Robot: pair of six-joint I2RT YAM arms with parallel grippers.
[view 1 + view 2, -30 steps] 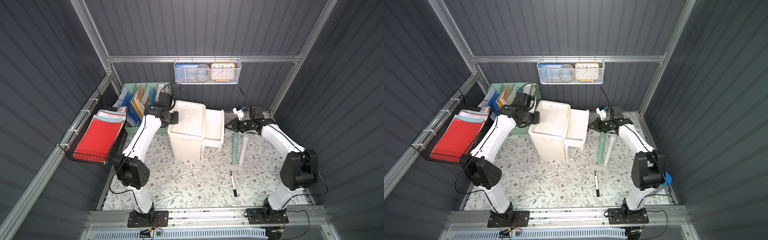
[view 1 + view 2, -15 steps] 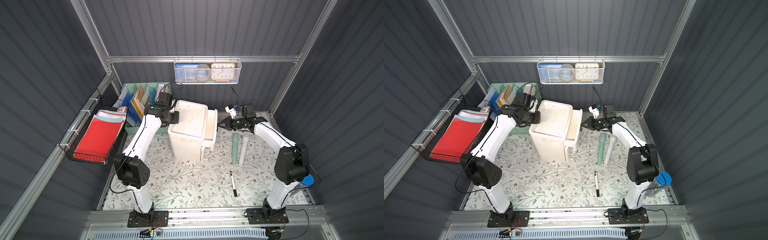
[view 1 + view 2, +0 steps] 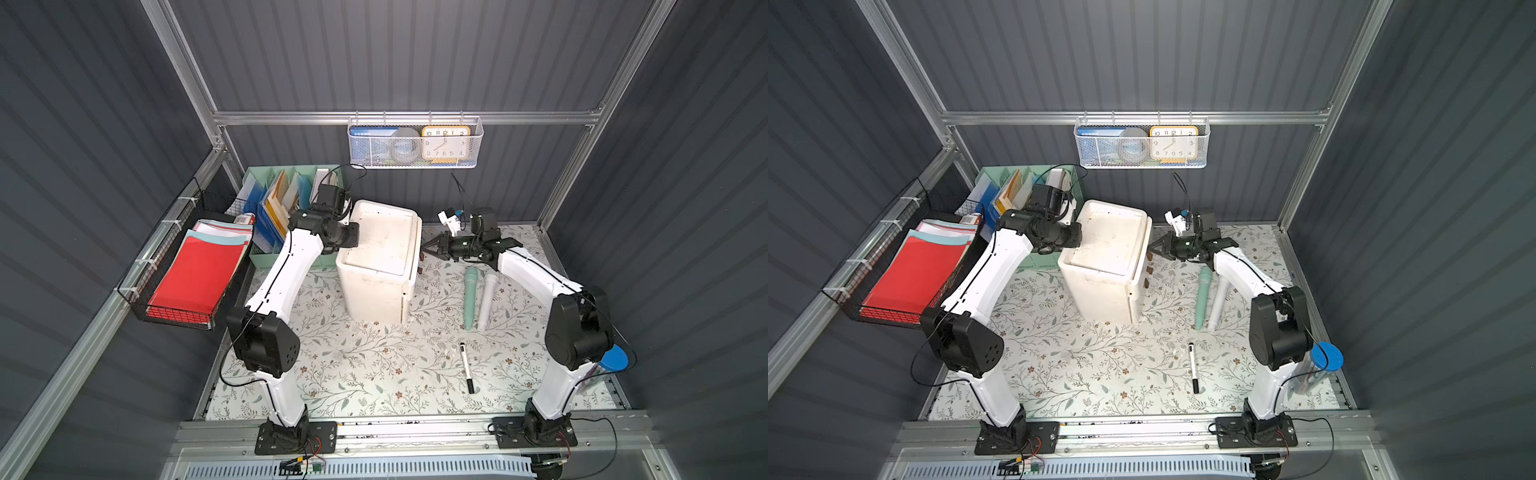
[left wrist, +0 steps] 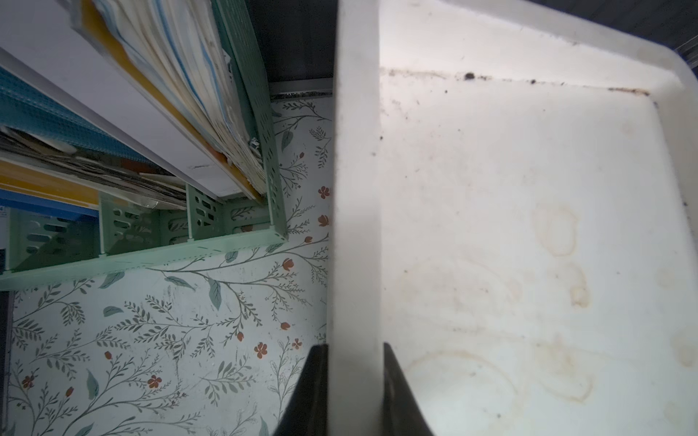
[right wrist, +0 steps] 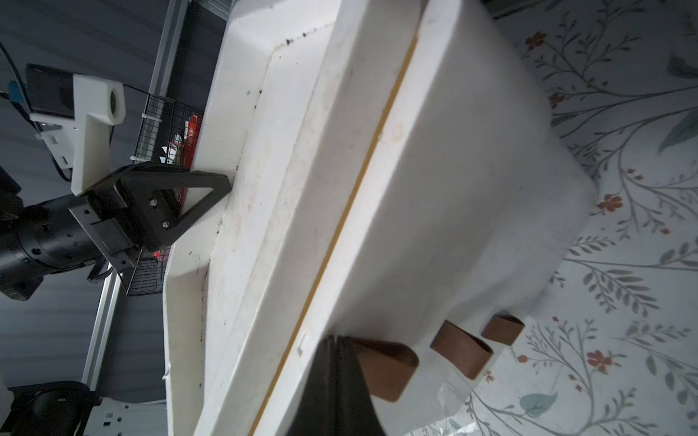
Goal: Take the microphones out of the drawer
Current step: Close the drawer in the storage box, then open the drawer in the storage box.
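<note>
The green microphone (image 3: 471, 297) and white microphone (image 3: 487, 301) lie side by side on the bench (image 3: 374, 365), outside the drawer unit (image 3: 382, 266); its top drawer (image 3: 1145, 241) looks nearly flush, so the step in hand is probably pushing it home. The right tool (image 5: 337, 339), jaws together and empty, sits at the drawer front beside a brown tab (image 5: 385, 366); it should push squarely and level. The left tool (image 4: 354, 349), clamped narrow on the unit's top rim, should hold firm so the unit does not slide.

Bright, even overhead light; wrist views soft, white cabinet (image 4: 528, 226) glaring.
</note>
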